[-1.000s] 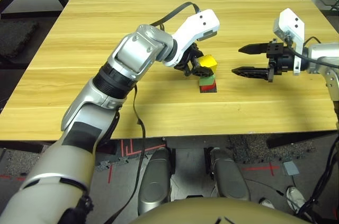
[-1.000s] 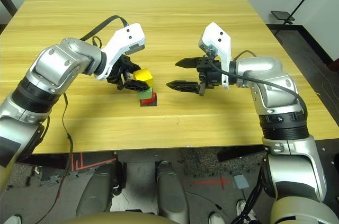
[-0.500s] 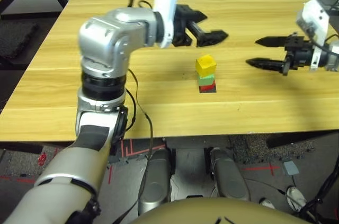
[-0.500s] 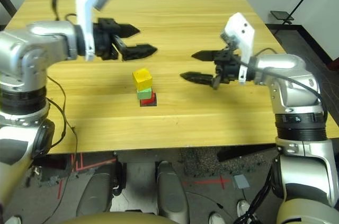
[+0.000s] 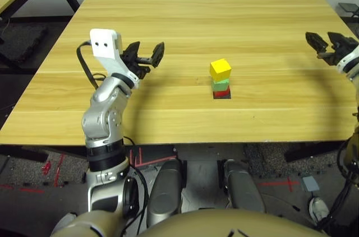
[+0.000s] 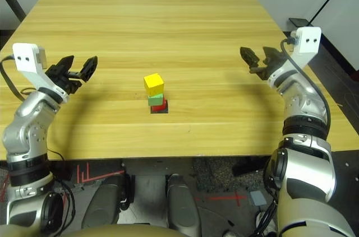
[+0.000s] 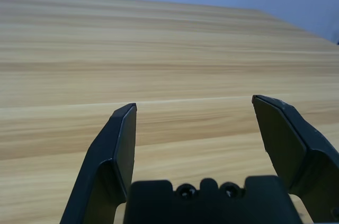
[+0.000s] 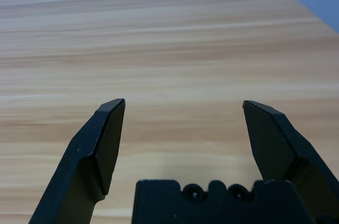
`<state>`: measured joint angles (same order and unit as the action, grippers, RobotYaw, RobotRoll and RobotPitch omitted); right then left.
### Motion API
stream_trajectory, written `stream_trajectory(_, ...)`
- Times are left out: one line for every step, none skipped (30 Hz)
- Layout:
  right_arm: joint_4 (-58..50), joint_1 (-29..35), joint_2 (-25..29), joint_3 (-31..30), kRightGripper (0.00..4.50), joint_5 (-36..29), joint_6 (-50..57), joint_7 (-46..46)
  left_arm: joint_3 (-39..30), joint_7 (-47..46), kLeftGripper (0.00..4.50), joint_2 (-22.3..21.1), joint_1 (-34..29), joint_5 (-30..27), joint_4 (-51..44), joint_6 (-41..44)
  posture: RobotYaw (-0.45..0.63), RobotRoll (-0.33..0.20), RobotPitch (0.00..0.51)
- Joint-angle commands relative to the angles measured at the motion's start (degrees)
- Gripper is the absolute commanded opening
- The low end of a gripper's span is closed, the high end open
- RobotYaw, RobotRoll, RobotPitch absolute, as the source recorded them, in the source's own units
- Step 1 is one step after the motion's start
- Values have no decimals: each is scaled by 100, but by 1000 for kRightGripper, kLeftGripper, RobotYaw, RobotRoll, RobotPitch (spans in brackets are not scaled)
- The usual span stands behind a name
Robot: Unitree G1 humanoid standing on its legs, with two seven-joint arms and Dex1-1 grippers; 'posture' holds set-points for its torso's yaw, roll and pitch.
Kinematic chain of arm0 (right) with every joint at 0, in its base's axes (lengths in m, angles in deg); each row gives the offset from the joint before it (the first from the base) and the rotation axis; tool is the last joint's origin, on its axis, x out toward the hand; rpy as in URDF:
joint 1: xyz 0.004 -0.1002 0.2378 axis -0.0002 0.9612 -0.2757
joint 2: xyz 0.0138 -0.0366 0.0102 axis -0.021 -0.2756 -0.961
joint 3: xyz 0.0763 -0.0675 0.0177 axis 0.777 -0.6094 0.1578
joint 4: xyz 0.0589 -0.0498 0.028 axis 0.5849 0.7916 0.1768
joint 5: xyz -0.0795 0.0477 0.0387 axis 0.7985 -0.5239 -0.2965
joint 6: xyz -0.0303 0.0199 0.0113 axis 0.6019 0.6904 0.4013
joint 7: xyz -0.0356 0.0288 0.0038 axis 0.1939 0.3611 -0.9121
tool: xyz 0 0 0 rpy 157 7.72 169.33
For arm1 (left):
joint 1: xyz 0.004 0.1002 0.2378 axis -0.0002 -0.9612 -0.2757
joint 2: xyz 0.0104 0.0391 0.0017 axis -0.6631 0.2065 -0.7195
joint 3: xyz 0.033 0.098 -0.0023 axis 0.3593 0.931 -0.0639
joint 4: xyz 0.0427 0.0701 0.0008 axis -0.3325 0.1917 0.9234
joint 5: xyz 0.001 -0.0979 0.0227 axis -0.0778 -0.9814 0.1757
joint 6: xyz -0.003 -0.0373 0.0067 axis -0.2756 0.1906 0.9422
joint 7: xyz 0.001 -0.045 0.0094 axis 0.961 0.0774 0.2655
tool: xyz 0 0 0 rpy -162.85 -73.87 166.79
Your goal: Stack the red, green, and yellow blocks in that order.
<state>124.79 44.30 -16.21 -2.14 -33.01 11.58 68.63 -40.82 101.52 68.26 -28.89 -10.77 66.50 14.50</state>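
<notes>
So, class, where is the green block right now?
In the left eye view, the green block sits mid-stack, resting on the red block and under the yellow block, between the two open grippers.

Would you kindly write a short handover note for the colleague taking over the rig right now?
Left gripper: open, empty, over the table's left side.
Right gripper: open, empty, over the right side.
Stack: red matte cube at the bottom on the flat black square pad, green cube on it, yellow cube on top, slightly twisted.
Done: all three stacked in order.
Left: seemingly nothing; avoid bumping the stack.
</notes>
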Motion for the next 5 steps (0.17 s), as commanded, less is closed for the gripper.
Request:
stream_trajectory(468, 88, 155, 87, 4500, 135, -612, 2, -6, -243, 4463, 19, -7, 205, 604, -942, 153, -110, 110)
stream_trajectory(563, 109, 188, 106, 4500, 144, -738, -43, 10, -313, 4463, -33, 23, 296, 741, -1194, 154, -110, 111)
stream_trajectory(643, 120, 216, 130, 4500, 143, -831, -74, 45, -371, 4463, -100, 45, 404, 867, -1412, 155, -110, 111)
stream_trajectory(707, 133, 247, 139, 4500, 148, -888, -100, 69, -428, 4463, -160, 72, 496, 988, -1591, 158, -113, 110)
stream_trajectory(753, 139, 272, 143, 4500, 153, -924, -123, 72, -502, 4463, -194, 94, 540, 1069, -1692, 161, -117, 110)
